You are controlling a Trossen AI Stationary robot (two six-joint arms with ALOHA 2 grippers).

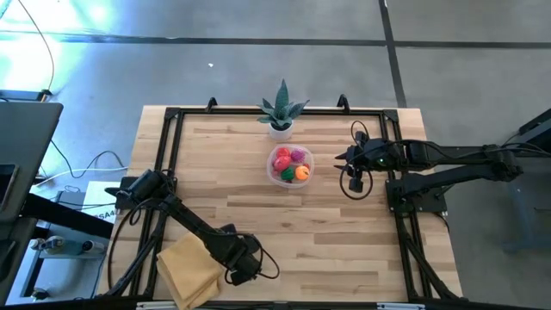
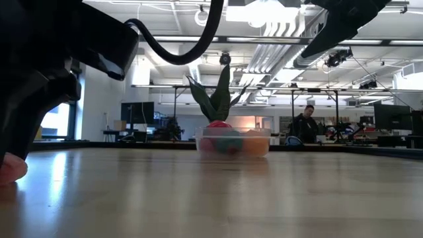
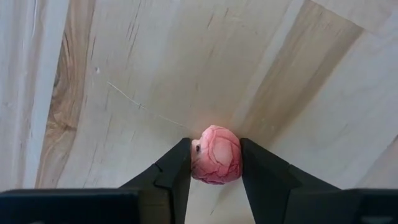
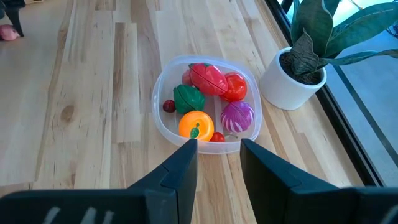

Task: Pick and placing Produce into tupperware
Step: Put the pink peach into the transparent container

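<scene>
Pink fruit (image 3: 215,154) clamped in left claw (image 3: 214,163); tupperware (image 1: 290,178) apart.

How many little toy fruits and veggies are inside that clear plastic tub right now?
At least 7 are visible in the clear plastic tub: a large red piece, a red tomato, a green pepper, an orange, a purple cabbage, a small dark-red berry, and a small red piece. Others may be hidden beneath.
</scene>
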